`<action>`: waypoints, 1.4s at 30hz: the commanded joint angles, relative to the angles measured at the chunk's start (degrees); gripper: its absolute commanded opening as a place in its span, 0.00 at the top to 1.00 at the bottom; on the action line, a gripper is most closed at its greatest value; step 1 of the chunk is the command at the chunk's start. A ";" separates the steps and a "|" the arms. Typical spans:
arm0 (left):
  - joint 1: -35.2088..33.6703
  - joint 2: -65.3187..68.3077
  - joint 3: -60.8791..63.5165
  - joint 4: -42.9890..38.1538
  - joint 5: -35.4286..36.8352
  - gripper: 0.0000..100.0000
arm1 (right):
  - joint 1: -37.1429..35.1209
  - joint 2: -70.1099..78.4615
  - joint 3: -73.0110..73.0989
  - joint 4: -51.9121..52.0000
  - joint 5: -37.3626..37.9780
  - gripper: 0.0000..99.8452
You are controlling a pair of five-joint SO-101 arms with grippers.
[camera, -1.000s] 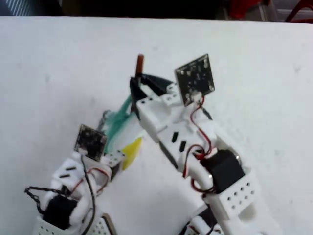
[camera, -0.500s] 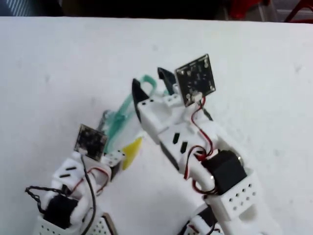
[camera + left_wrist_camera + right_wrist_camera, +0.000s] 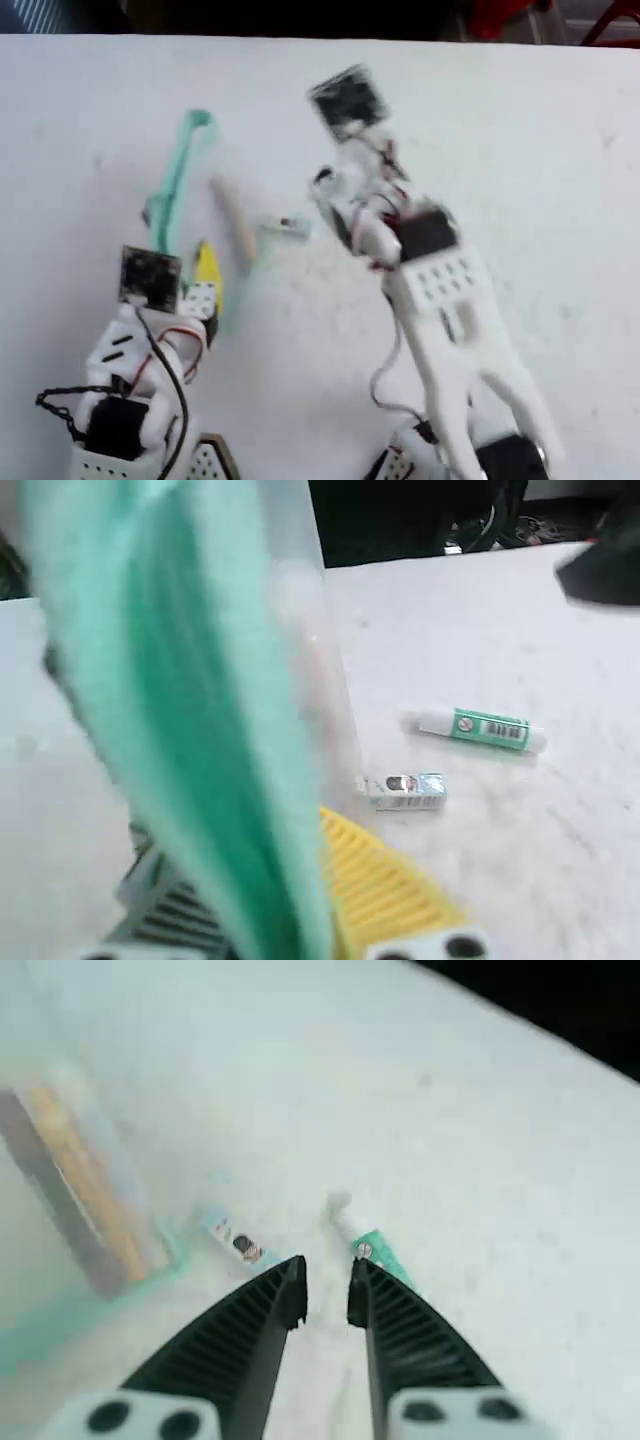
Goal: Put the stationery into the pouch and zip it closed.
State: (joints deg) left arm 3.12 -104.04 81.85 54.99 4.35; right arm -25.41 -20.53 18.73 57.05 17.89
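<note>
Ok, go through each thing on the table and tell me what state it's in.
pouch: gripped by the left gripper; zip too blurred to judge.
pencil: appears inside the pouch.
eraser: lying on the table, outside the pouch.
green-labelled stick: lying on the table, outside the pouch.
left gripper: shut on the pouch.
right gripper: fingers slightly apart, empty.

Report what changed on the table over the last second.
The right claw let go of the brown pen, which now lies in the pouch, and drew back, open. The left claw swung the pouch leftward across the table. Unchanged: the left claw's grip on the pouch.
</note>
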 commanded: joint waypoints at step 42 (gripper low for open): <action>-7.08 -0.66 -5.27 -5.98 9.76 0.98 | -4.53 55.78 -54.59 26.24 21.71 0.98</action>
State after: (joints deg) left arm -7.08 -104.04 80.26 52.26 15.08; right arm -33.58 42.77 -31.47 79.30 39.25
